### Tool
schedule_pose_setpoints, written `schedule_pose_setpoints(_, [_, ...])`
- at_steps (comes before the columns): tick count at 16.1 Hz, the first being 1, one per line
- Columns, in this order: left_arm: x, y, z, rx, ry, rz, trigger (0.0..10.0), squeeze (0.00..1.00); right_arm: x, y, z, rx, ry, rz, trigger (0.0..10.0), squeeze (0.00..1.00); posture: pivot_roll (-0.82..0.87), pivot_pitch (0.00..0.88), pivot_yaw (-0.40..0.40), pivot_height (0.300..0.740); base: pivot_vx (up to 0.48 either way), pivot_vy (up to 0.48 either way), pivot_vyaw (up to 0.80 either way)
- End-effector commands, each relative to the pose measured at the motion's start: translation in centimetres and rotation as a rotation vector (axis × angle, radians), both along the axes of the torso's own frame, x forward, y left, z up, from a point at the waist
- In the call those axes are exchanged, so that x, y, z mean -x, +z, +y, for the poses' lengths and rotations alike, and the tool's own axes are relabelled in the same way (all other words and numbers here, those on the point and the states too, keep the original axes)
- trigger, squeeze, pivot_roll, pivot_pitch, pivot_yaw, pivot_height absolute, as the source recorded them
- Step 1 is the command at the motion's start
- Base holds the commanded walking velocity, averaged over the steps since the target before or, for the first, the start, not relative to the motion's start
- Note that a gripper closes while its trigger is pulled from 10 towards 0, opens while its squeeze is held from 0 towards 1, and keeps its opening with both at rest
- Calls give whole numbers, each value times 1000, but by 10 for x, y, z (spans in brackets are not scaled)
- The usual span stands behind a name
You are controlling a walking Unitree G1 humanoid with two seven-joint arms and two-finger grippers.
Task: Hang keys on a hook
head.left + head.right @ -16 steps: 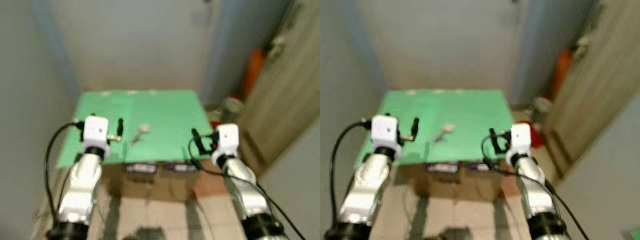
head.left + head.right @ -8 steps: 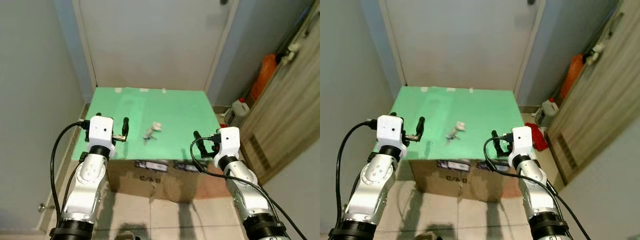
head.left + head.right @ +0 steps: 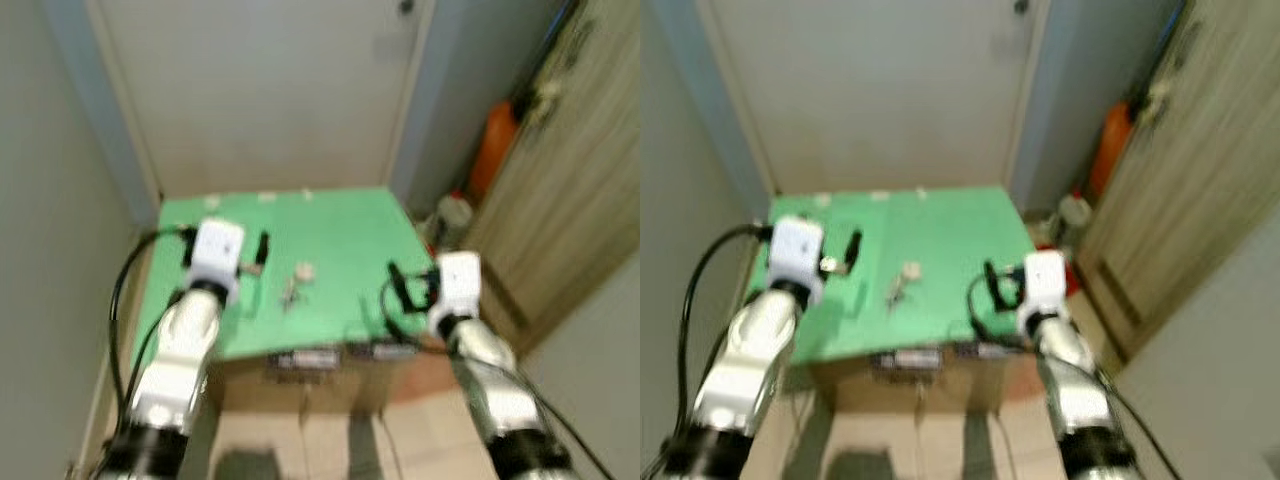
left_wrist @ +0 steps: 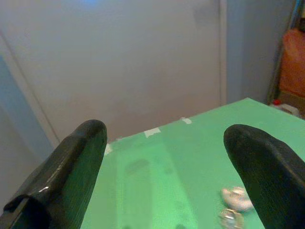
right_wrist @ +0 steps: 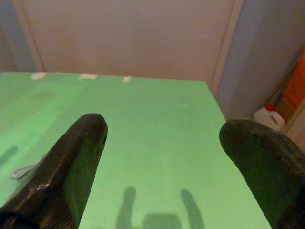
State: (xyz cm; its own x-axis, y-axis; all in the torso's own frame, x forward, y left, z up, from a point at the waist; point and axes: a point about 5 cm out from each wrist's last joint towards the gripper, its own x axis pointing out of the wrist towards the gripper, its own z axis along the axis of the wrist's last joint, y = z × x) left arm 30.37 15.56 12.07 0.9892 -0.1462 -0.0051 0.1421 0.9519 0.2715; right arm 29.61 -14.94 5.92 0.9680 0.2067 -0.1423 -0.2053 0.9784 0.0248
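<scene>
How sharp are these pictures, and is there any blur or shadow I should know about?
Left eye and right eye views: smeared by motion blur, so the small silver keys on the green tabletop lack detail. Left wrist view: soft, the keys a pale blob. Right wrist view: fairly clear, with the right gripper casting two finger shadows on the tabletop.

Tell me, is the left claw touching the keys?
Apart. The left eye view shows green tabletop between the left claw and the keys.
</scene>
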Motion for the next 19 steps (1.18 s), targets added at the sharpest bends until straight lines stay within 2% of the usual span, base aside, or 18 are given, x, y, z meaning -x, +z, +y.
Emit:
schedule_pose_setpoints(1, [-1,-2,6,-21,14,21,10000,0,-2,3,9,-16,23,-18,10000,0,56,0,-33,736,454,0,0])
schedule_pose_setpoints(3, [-1,-4,2,-10,-6,36,10000,0,-1,2,10,-17,24,-14,10000,0,56,0,-33,736,439,0,0])
schedule_pose_setpoints(8, [-5,-4,-6,-76,-54,55,10000,0,0,1,11,-15,32,-12,10000,0,57,0,-36,736,402,-65,0])
schedule_pose_setpoints(12, [-3,-9,-10,-47,-68,81,10000,0,1,0,12,-12,42,-9,10000,0,56,0,-36,736,0,0,0])
schedule_pose_setpoints(13, [-5,-10,-13,-18,-79,84,10000,0,1,-1,13,-11,52,-6,10000,0,51,0,-36,736,0,0,0])
schedule_pose_setpoints(15, [-12,-14,-22,-36,-124,94,10000,0,5,1,13,3,69,-13,10000,0,27,0,-42,736,0,0,0])
schedule_pose_setpoints(17, [-16,-21,-32,-37,-136,127,10000,0,13,-1,3,25,60,-4,10000,0,0,0,-50,736,0,0,0])
schedule_pose_setpoints(19, [-13,-32,-44,14,-124,185,10000,0,21,1,-11,53,41,0,10000,0,-37,0,-51,736,0,0,0])
